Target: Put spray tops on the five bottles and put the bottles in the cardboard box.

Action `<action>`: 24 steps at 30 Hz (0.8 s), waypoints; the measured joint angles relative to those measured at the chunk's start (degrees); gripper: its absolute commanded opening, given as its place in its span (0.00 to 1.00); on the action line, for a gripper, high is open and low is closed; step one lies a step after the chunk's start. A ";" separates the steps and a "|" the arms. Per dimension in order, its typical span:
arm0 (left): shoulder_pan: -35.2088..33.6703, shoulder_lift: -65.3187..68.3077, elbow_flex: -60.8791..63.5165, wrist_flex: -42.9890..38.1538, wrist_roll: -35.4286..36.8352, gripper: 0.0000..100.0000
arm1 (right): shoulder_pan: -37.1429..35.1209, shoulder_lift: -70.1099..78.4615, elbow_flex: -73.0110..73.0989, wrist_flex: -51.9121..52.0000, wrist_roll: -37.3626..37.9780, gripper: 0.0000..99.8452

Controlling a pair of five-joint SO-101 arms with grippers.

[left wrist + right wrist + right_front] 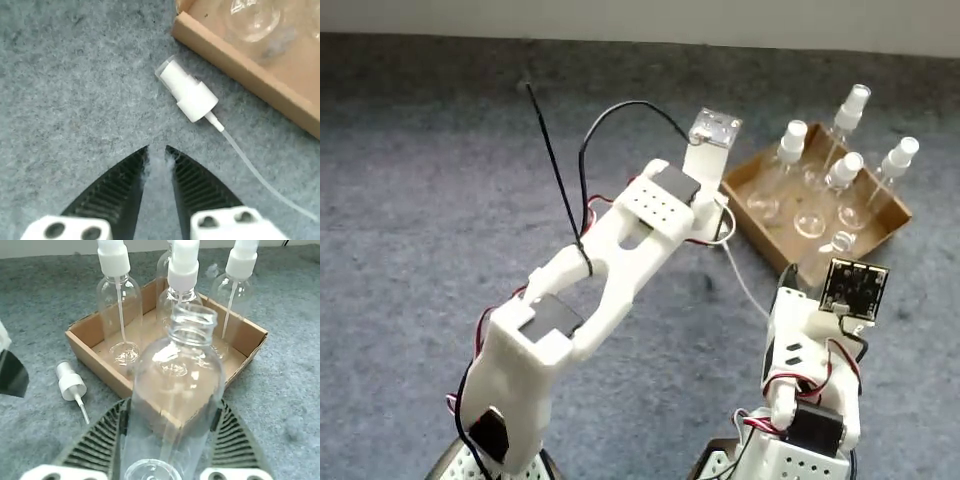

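Observation:
A clear bottle with an open mouth and no top stands between the fingers of my right gripper, which is shut on it just in front of the cardboard box; its mouth also shows from above. Several bottles with white spray tops stand in the box. A loose spray top lies on the carpet beside the box wall, its thin dip tube trailing away. My left gripper hovers just short of it, open by a narrow gap with nothing between its fingers.
Grey carpet covers the table. The left arm stretches diagonally toward the box's near corner, with black and red cables looping off it. The right arm's base sits at the front right. The loose top lies between the two grippers.

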 measured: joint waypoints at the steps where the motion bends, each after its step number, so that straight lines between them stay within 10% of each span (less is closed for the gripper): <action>1: 0.00 1.14 -1.58 0.00 1.14 0.01 | 0.00 0.00 0.00 0.00 0.00 0.10; 10: -1.58 8.53 -7.82 0.00 21.36 0.12 | 0.00 0.00 0.00 0.00 0.00 0.10; 24: -1.76 10.37 -8.70 -0.44 32.88 0.29 | 0.00 0.00 0.00 0.00 0.00 0.10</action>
